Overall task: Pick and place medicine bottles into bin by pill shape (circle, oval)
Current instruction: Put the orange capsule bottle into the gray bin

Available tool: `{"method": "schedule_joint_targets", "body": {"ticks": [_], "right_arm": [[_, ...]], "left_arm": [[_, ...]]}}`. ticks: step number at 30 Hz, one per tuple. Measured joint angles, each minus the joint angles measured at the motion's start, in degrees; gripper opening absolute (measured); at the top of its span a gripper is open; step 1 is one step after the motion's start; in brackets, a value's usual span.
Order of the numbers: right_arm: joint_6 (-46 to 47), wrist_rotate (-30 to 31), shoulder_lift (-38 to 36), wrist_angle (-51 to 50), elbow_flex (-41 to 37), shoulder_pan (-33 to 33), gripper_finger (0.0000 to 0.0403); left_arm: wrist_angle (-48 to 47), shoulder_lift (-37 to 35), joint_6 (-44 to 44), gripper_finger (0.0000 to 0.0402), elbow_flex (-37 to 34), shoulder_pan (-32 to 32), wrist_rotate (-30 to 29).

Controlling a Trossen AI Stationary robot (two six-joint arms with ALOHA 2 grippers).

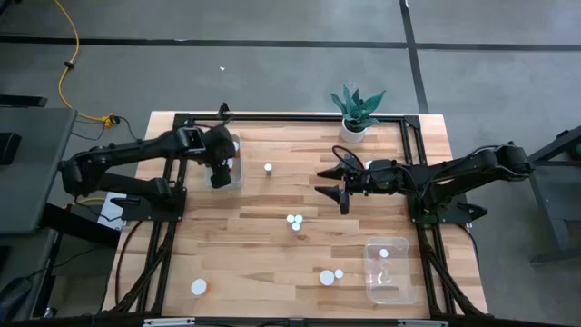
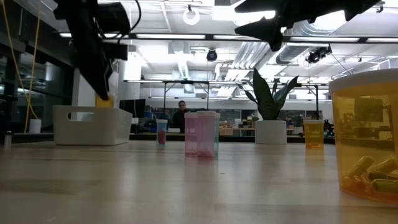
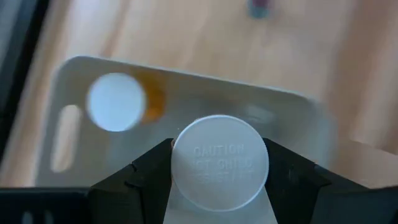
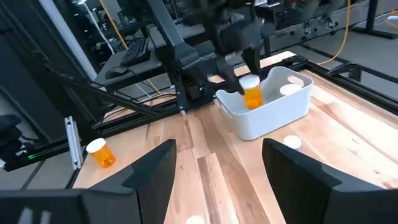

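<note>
The high view looks straight down on the whole table (image 1: 272, 245), the low view level across it, both sharing the white bin (image 2: 92, 124).

Grey concrete floor (image 1: 272, 23) crossed by dark seams and a yellow cable (image 1: 65, 45); ceiling strip lights (image 2: 186, 43), exposed ducts, a seated person (image 2: 181, 115) beyond.

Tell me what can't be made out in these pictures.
- Pill shape in the held bottle: left wrist view shows only its cap.
- White bin: high view, mostly covered by the left gripper.
- Cap lettering: blurred.
- Bottles on the table: too small in high view.
</note>
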Motion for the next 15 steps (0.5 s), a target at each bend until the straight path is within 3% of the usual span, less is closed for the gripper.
{"method": "schedule_joint_targets", "body": {"ticks": [4,15], "right_arm": [[-0.1,1.2,0.0,0.0,0.0,0.0,0.0232],[1.4,1.5,0.0,0.0,0.0,0.0,0.0232]], "left_arm": [[4.1,1.1,1.5,0.0203,-1.5,1.0,-5.3],[6.1,8.1,5.9,0.0208,-1.5,7.7,3.5]]}}
